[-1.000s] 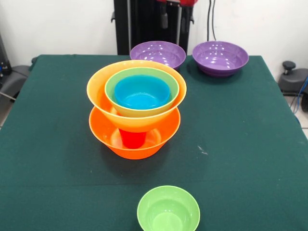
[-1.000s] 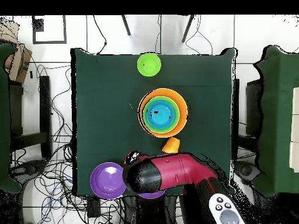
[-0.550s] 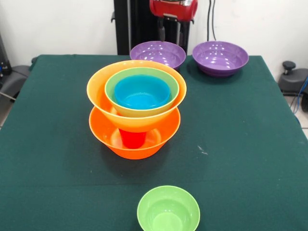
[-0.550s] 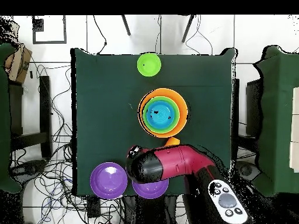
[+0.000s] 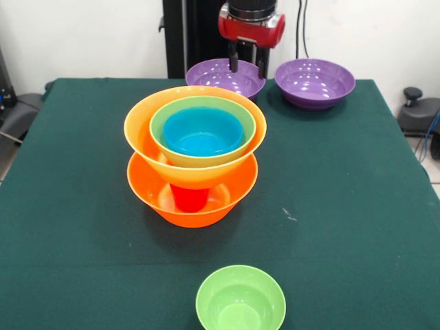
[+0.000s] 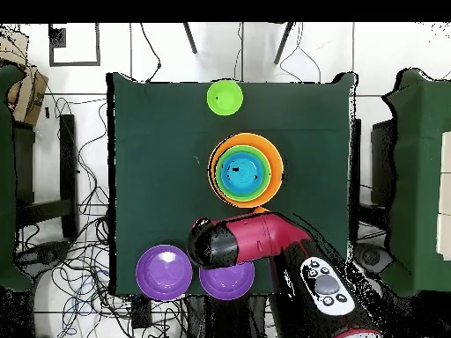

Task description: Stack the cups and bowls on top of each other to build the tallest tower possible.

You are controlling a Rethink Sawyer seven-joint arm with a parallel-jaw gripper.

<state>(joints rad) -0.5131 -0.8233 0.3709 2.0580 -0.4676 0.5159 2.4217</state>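
Under the hand (image 5: pixel 248 67) spreads the green-clothed bench (image 5: pixel 357 206), the biggest thing in sight. The red and black arm (image 6: pixel 255 242) comes next; from above it covers most of the orange ridged cup, but an edge of that cup still shows beside the arm. The hand hangs from the arm with its two dark fingers (image 5: pixel 234 63) apart and nothing between them, poised over the near rim of one purple bowl (image 5: pixel 218 74). The second purple bowl (image 5: pixel 315 82) sits just to the side of the hand, the two bowls close together but not touching.

Well forward of the hand, toward the middle of the bench, stands the tower (image 5: pixel 194 161). Its base is a large orange bowl (image 5: pixel 165 199). A red cup (image 5: pixel 189 199) stands inside that bowl, and the other large orange bowl (image 5: pixel 141 130) appears to rest on the cup. A medium green bowl (image 5: pixel 159 120) is nested in the upper orange bowl, and a blue bowl (image 5: pixel 203 130) is nested in the green one. The whole stack is well apart from the hand, and from above its rings sit slightly off centre.

Farthest from the hand, beyond the tower at the bench's opposite edge, a small green bowl (image 5: pixel 240 301) sits alone, upright and empty.
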